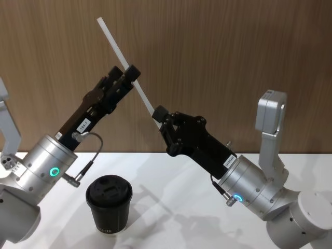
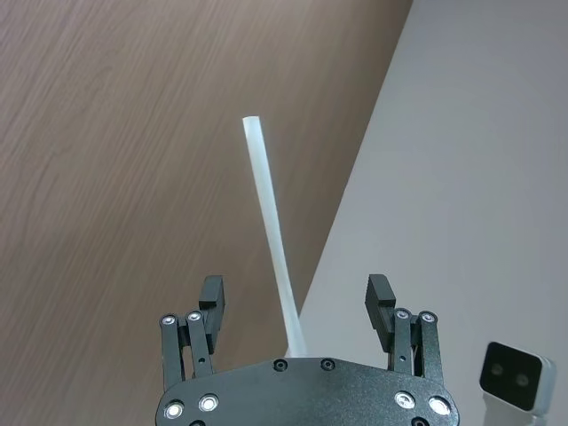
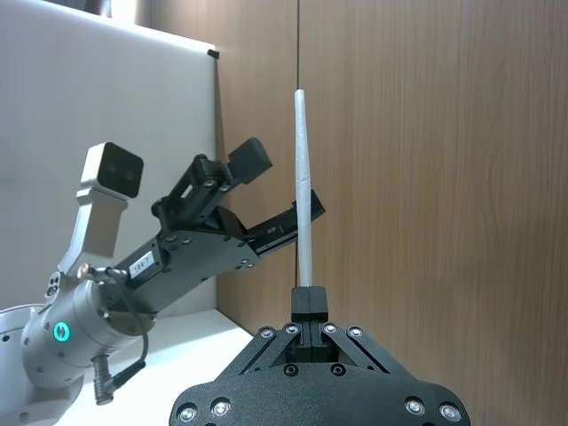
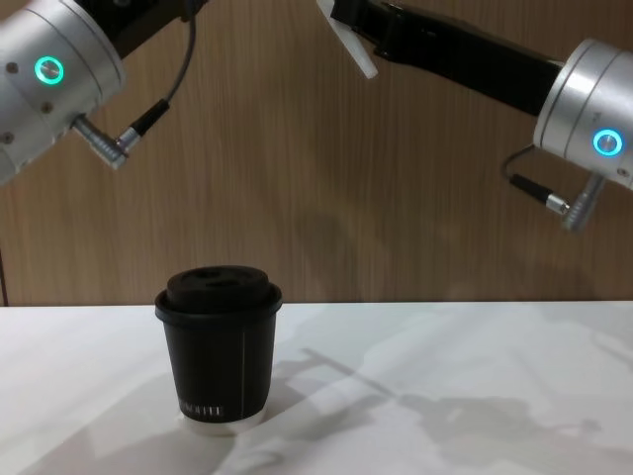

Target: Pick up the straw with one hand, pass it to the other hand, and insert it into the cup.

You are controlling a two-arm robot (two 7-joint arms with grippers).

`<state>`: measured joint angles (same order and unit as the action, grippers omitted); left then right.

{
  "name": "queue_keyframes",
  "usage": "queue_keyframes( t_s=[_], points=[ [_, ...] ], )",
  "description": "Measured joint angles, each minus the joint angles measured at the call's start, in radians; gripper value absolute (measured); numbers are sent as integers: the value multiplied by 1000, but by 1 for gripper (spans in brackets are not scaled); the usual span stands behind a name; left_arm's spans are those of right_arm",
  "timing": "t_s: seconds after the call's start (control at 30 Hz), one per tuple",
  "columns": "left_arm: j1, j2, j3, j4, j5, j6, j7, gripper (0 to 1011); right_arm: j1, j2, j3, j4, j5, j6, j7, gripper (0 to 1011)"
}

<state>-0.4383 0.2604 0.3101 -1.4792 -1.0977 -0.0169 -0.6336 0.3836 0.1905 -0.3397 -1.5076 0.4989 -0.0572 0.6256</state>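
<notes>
You've got a white sticker (image 1: 83, 125) on the left gripper (image 1: 124, 72) and a second sticker (image 1: 228, 161) on the right gripper (image 1: 158, 113), both too small to read, same w/ the tiny lettering near the cup (image 1: 109, 207) base. Cup stands on the white table (image 1: 171, 207), lid (image 1: 109, 189) on, contents hidden. Straw (image 1: 122, 54) is up in the air, tilted. Right fingers are clamped on its lower end, left fingers apart either side, not touching. Bare table both sides of the cup.

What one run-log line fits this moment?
stage: handover in air | right hand: shut on straw lower end | left hand: open, straw between fingers | cup: upright, lidded, no straw in it
</notes>
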Motion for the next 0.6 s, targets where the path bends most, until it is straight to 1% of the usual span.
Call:
queue_keyframes(
  t_s=[0.43,0.47,0.53,0.6],
  points=[
    [-51,-16,21,61,-10,0,-2,996,0,0,0,0,0,0,0,0],
    [-54,-17,23,65,-11,0,-2,966,0,0,0,0,0,0,0,0],
    [-60,-18,26,73,-13,0,-5,942,0,0,0,0,0,0,0,0],
    [-64,-19,28,77,-14,1,-6,885,0,0,0,0,0,0,0,0]
  ],
)
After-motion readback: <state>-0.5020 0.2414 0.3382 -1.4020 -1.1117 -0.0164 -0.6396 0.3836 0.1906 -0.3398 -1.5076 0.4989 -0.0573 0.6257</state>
